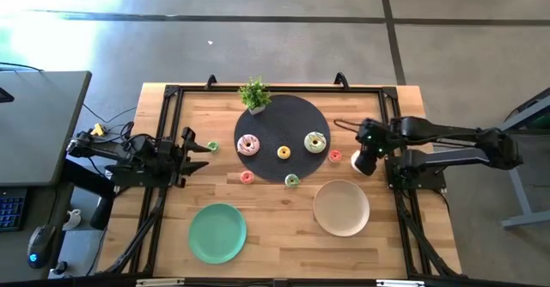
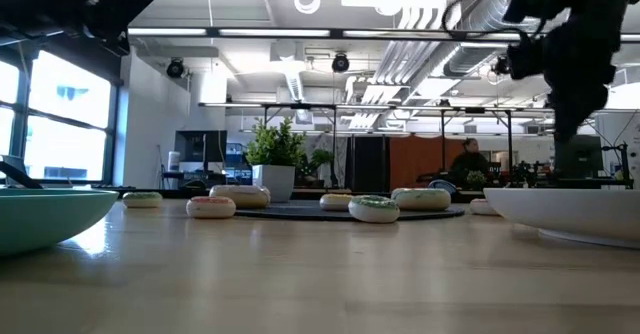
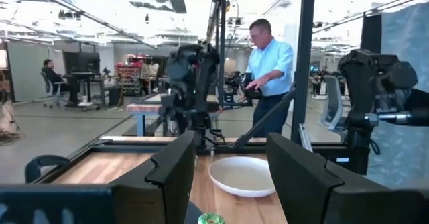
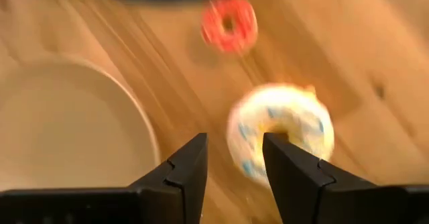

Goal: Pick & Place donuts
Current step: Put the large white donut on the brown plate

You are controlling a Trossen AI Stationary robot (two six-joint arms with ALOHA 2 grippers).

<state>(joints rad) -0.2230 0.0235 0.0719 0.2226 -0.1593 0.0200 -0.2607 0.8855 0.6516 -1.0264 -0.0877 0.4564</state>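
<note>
Several donuts lie around a dark round mat (image 1: pixel 282 119). On the mat are a pink donut (image 1: pixel 248 144), a yellow mini (image 1: pixel 284 152) and a white-green donut (image 1: pixel 315 142). A green mini (image 1: pixel 292 180) sits at the mat's near edge. A pink mini (image 1: pixel 247 177) and an orange mini (image 1: pixel 335 155) lie on the wood. My left gripper (image 1: pixel 191 145) is open, pointing at a green mini (image 1: pixel 212 147) just before it; the one at the mat's near edge shows in the left wrist view (image 3: pixel 211 218). My right gripper (image 4: pixel 234 150) is open above a white blue-sprinkled donut (image 4: pixel 281 140), which lies partly behind one finger.
A green plate (image 1: pixel 217 232) and a beige plate (image 1: pixel 341 207) lie near the front edge. A small potted plant (image 1: pixel 254 94) stands at the mat's far edge. A black frame borders the table. A person stands in the room beyond (image 3: pixel 268 70).
</note>
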